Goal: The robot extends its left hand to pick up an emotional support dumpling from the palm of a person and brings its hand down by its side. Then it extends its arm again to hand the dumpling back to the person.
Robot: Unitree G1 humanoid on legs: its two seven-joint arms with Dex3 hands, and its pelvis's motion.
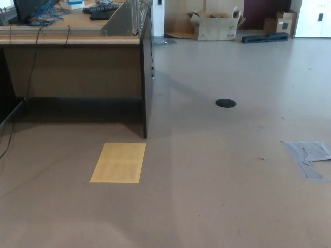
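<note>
**A:** Which step was in hand at that moment?

**B:** As a judgement, the middle one: the arm lowered at the robot's side, between taking the dumpling and handing it back. Neither the left hand nor the right hand showed anywhere in the head view, so I could not tell whether the left was clenched, released or grasping anything. The dumpling was out of sight too; where it was, the picture did not say, and no person appeared either.

**A:** What did the next move call for, then?

**B:** Probably raising and extending the left arm forward into view toward a waiting palm, keeping the hold on a soft thing gentle yet firm until it was over that palm.

**A:** And what was there to see?

**B:** A smooth, matte grey-beige floor (217, 175) with a flat yellow rectangular sheet (118, 163) lying on it, near the corner of a wooden desk (72, 62) with a dark end panel. Cables (34, 57) hung down the desk's front. A small black round disc (226, 103) sat flush on the floor well apart from the sheet, and a patch of crumpled grey tape (309, 155) lay toward the robot's right. An open cardboard box (214, 26) stood far back by the wall
</note>
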